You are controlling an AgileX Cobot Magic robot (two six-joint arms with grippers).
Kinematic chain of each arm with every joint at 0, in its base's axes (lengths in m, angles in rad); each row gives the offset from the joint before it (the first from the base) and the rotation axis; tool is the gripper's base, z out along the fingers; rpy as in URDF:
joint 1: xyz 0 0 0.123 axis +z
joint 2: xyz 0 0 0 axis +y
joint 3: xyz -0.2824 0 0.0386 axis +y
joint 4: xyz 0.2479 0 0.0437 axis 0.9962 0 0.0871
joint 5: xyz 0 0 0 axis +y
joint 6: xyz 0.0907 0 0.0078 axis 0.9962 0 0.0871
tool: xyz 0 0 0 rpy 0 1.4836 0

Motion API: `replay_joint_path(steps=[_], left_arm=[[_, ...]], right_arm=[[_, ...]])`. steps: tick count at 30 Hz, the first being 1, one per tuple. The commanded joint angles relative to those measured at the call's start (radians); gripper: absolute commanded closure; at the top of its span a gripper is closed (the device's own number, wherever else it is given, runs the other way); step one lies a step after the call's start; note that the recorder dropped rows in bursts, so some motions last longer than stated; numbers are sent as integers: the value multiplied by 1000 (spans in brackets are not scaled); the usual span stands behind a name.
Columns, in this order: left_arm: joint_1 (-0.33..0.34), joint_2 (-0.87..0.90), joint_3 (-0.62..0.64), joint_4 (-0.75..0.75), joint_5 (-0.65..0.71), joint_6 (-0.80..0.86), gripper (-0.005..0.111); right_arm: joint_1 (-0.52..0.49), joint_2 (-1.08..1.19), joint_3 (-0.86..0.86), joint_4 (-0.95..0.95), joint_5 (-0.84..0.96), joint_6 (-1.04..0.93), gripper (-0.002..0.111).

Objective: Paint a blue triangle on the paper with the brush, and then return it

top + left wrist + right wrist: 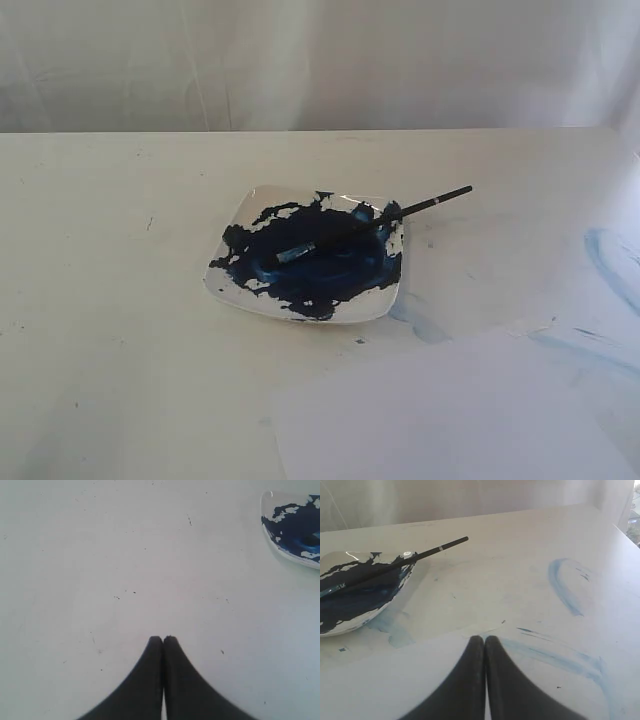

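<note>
Both claws are pinched together with nothing in them. The right claw [484, 638] hangs by the paper [450, 420] edge, the left claw [163, 638] over bare surface [100, 555]. The brush [368, 226] rests across the plate [220, 285], bristles in the paint and handle over the rim, so it looks an easy grab. Paper's blank.

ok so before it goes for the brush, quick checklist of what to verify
1. brush reachable: lies across the paint plate, handle jutting past the rim - ok
2. right gripper open for the pickup: shut, empty - not ok
3. left gripper out of the way: shut, empty, over bare table - ok
4. paper free to paint on: blank, nothing on it - ok
5. bristles loaded enough: lying in the blue paint - cannot tell
</note>
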Motion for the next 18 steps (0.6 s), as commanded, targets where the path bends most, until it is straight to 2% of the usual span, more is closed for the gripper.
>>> replay_joint_path(steps=[1, 14, 18], left_arm=[[-4, -4, 3, -3, 1, 0, 107], [-4, -4, 3, -3, 1, 0, 107], [-4, -4, 3, -3, 1, 0, 107]], right_arm=[[4, -5, 3, 0, -2, 4, 108], [4, -5, 3, 0, -9, 0, 108], [4, -5, 3, 0, -145, -6, 108]])
